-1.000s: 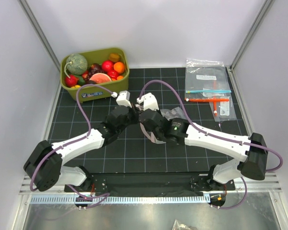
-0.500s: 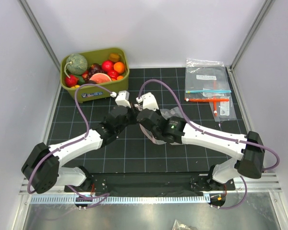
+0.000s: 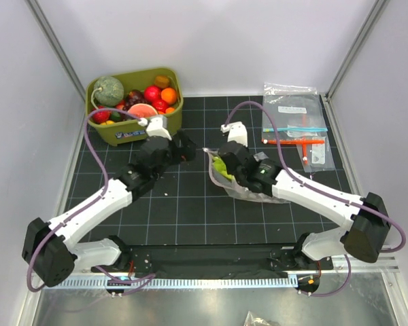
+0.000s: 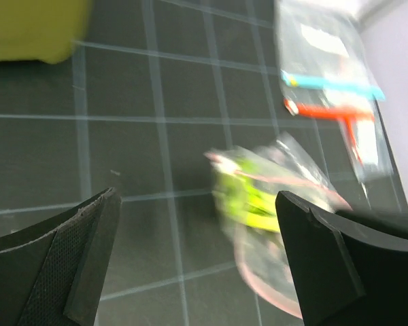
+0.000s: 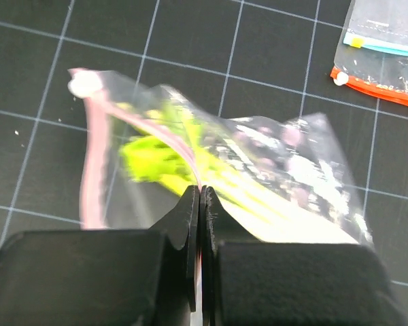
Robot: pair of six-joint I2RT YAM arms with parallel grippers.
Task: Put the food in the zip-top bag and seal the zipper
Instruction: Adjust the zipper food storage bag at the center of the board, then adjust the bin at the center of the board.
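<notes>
The zip-top bag (image 3: pixel 248 187) hangs crumpled over the black grid mat, with a green piece of food (image 3: pixel 220 165) inside it. My right gripper (image 5: pixel 201 197) is shut on the pink zipper (image 5: pixel 171 134) at the bag's mouth, and the rest of the strip curves round to the left. The green food (image 5: pixel 149 161) shows through the plastic just beyond the tips. My left gripper (image 4: pixel 197 265) hangs open to the left of the bag (image 4: pixel 292 204) with nothing between its fingers. More food (image 3: pixel 139 102) fills the olive bin.
The olive-green bin (image 3: pixel 132 75) stands at the back left, close behind the left wrist. Flat clear bags with blue and orange strips (image 3: pixel 296 125) lie at the back right. Grey walls close in the mat on three sides.
The left gripper opened, let go of the bag's mouth and drew back left towards the bin. The right gripper closed on the zipper strip and swung right with the bag.
</notes>
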